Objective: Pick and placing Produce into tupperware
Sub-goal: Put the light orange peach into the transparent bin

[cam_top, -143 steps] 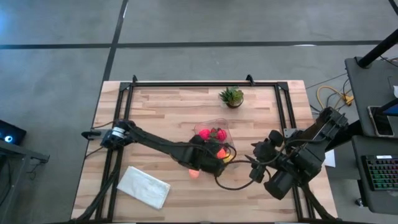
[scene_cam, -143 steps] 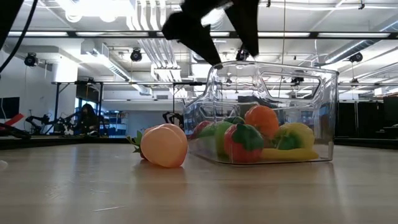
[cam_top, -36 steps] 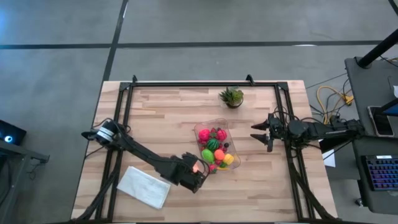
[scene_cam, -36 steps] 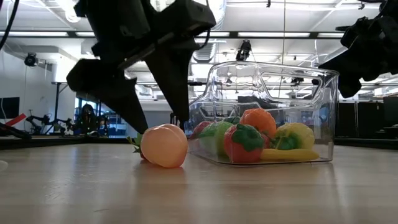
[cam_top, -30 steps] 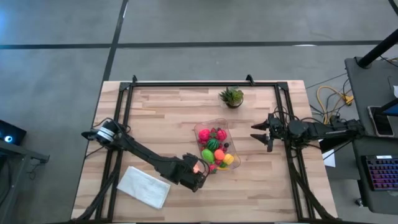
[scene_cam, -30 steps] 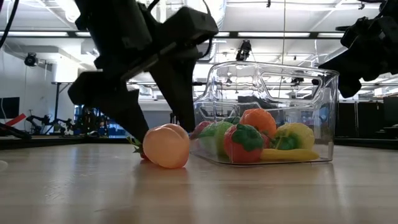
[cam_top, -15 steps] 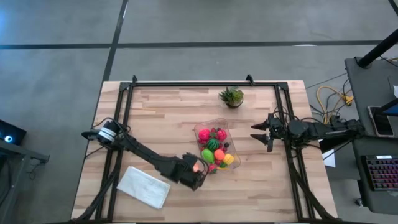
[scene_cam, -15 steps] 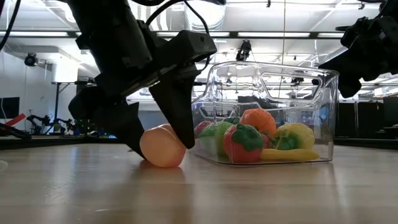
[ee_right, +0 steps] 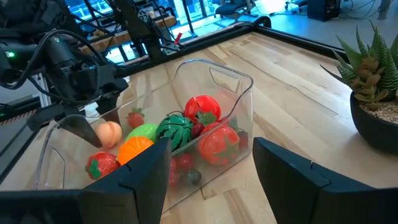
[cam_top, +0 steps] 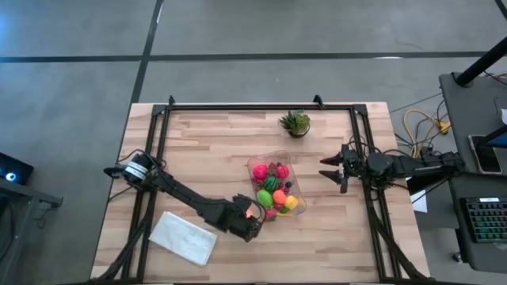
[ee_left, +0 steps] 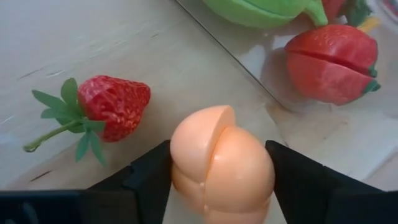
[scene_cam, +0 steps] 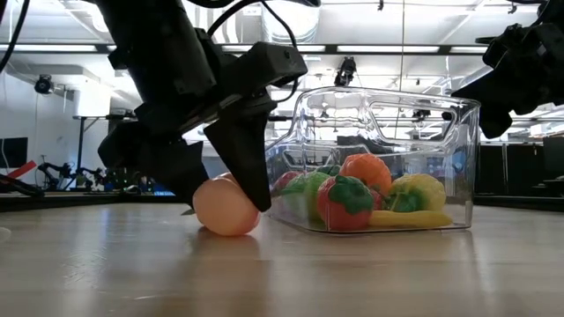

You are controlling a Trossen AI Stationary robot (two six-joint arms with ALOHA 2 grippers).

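A peach-coloured toy fruit (ee_left: 221, 165) sits on the wood by the near left corner of the clear tupperware (cam_top: 252, 168), between the fingers of my left gripper (ee_left: 217, 149), which is shut on it. A small red strawberry (ee_left: 112, 106) lies on the table just beyond it. The tupperware (scene_cam: 458, 158) holds several toy fruits: red, green, orange, yellow. My right gripper (cam_top: 331, 170) hangs open above the table, right of the tupperware, touching nothing. My left gripper pinches the peach-coloured fruit between its two fingers (ee_left: 146, 180), one on each rounded side (ee_left: 180, 168). The fingers (scene_cam: 247, 167) come down at a slant from above. The fruit's underside (scene_cam: 225, 231) rests on the table.
A small potted plant (cam_top: 295, 123) stands near the far edge, and a white folded cloth (cam_top: 184, 237) lies at the near left. Black frame rails run along the table's left, right and far sides. Bare wood lies between the cloth and the tupperware.
My left gripper has come down over the peach-coloured fruit and its fingers have shut against its sides. The fruit has stayed on the table, nudged only a little. My right arm has moved down and back from the tupperware.
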